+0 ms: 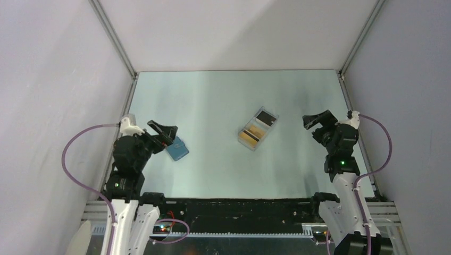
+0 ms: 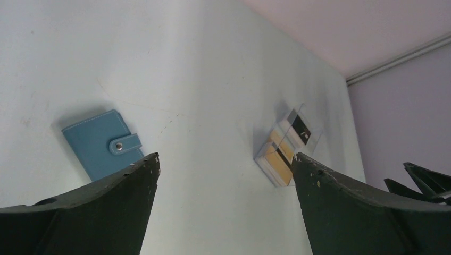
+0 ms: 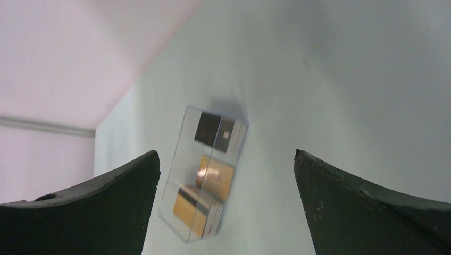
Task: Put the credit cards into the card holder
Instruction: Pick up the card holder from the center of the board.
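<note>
Credit cards [image 3: 205,183] sat sorted in a clear plastic tray [image 3: 178,175] near the middle of the table [image 1: 213,101]. Black ones were in the end compartment and yellow-orange ones with a dark stripe were in the others. We judged that the tray kept them gathered and easy to reach from above, though its thin glossy walls could hinder a pinch on anything so flat and slick. We could not tell whether the cards lay stacked or leaned on edge.

Our card holder [image 2: 101,143] lay flat on the left side of the table, well apart from the tray and close in front of the left gripper [image 2: 226,159]. It was a small blue book-like wallet, its skin matte and leathery with pale stitching along the rim. A tab [image 2: 125,144] was folded over and fastened by a round metal snap. Closed like that, we reckoned it would need opening before any card could go in.

Both sets of jaws were spread wide with nothing between them. The right gripper [image 3: 226,154] faced the tray from the right side, which suited it for the cards, while the left was placed for the wallet. The tabletop looked smooth, pale and faintly scuffed.
</note>
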Tool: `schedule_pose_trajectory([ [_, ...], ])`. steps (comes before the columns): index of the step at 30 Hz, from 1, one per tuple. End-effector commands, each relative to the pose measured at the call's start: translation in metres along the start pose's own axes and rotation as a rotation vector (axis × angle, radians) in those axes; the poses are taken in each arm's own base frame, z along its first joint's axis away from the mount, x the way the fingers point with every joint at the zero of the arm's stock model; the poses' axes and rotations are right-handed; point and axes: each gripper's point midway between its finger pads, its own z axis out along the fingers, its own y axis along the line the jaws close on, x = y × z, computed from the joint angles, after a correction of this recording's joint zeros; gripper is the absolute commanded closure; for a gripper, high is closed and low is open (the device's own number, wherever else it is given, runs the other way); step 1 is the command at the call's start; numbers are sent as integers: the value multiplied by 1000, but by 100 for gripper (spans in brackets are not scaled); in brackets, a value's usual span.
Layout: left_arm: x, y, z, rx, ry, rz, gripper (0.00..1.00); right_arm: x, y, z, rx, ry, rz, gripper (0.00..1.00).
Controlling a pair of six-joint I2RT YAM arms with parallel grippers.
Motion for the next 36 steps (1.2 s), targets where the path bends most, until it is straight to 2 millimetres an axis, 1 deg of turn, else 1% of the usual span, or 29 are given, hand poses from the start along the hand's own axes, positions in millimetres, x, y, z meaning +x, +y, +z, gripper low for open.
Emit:
schedule_pose_trajectory([
  [1, 17, 21, 19, -89, 92, 0, 2, 26, 25, -10, -100, 179, 109, 0],
  [2, 22, 25, 26, -111, 129, -5, 2, 33, 24, -10, -101, 218, 102, 0],
  [3, 22, 25, 29, -119, 142, -8, 2, 36, 28, -12, -117, 246, 96, 0],
  [4, 29, 31, 38, -148, 190, -17, 2, 45, 23, -13, -90, 288, 87, 0],
  [5, 30, 33, 43, -162, 207, -28, 2, 49, 24, -14, -90, 308, 74, 0],
  [6, 40, 39, 52, -185, 266, -44, 2, 56, 20, -16, -79, 339, 48, 0],
  [7, 42, 41, 56, -194, 292, -57, 2, 62, 22, -18, -82, 362, 31, 0],
  [8, 52, 51, 66, -229, 348, -68, 2, 67, 18, -20, -68, 384, 12, 0],
  [9, 60, 58, 73, -255, 396, -78, 2, 73, 20, -23, -73, 404, -9, 0],
  [10, 59, 69, 77, -287, 404, -92, 2, 80, 18, -25, -57, 423, -22, 0],
  [11, 66, 77, 84, -316, 444, -109, 2, 91, 23, -28, -76, 461, -57, 0],
  [12, 67, 84, 87, -335, 452, -117, 2, 95, 23, -29, -72, 468, -78, 0],
  [13, 72, 92, 92, -362, 481, -124, 2, 105, 27, -32, -85, 498, -111, 0],
  [15, 76, 102, 97, -397, 507, -126, 2, 111, 30, -33, -78, 512, -160, 0],
  [16, 77, 106, 98, -405, 512, -129, 2, 109, 37, -34, -90, 511, -174, 0],
  [17, 79, 108, 99, -410, 523, -135, 2, 110, 37, -33, -77, 519, -179, 0],
  [18, 81, 111, 98, -418, 526, -140, 2, 109, 45, -33, -90, 527, -184, 0],
  [20, 82, 115, 96, -428, 523, -150, 2, 112, 52, -33, -96, 545, -194, 0],
  [22, 81, 120, 92, -440, 512, -153, 2, 115, 55, -31, -103, 550, -229, 0],
  [23, 79, 121, 90, -440, 500, -152, 2, 114, 52, -28, -85, 537, -252, 0],
  [25, 75, 131, 84, -469, 474, -164, 2, 112, 51, -25, -73, 532, -275, 0],
  [26, 74, 143, 78, -505, 452, -190, 2, 112, 51, -23, -72, 534, -282, 0],
  [28, 76, 159, 72, -552, 433, -252, 0, 114, 52, -23, -79, 542, -286, 0],
  [29, 74, 167, 71, -571, 418, -280, 2, 114, 52, -23, -79, 546, -287, 0],
  [30, 81, 172, 71, -582, 440, -301, 6, 116, 49, -23, -73, 554, -290, 0],
  [31, 82, 176, 71, -593, 442, -319, 8, 115, 50, -23, -73, 556, -291, 0],
  [32, 88, 179, 73, -598, 469, -335, 11, 116, 48, -24, -64, 568, -294, 0],
  [34, 95, 184, 75, -613, 500, -357, 18, 115, 49, -26, -63, 583, -295, 0],
  [36, 102, 191, 76, -640, 525, -379, 20, 115, 54, -28, -71, 598, -285, 0],
])
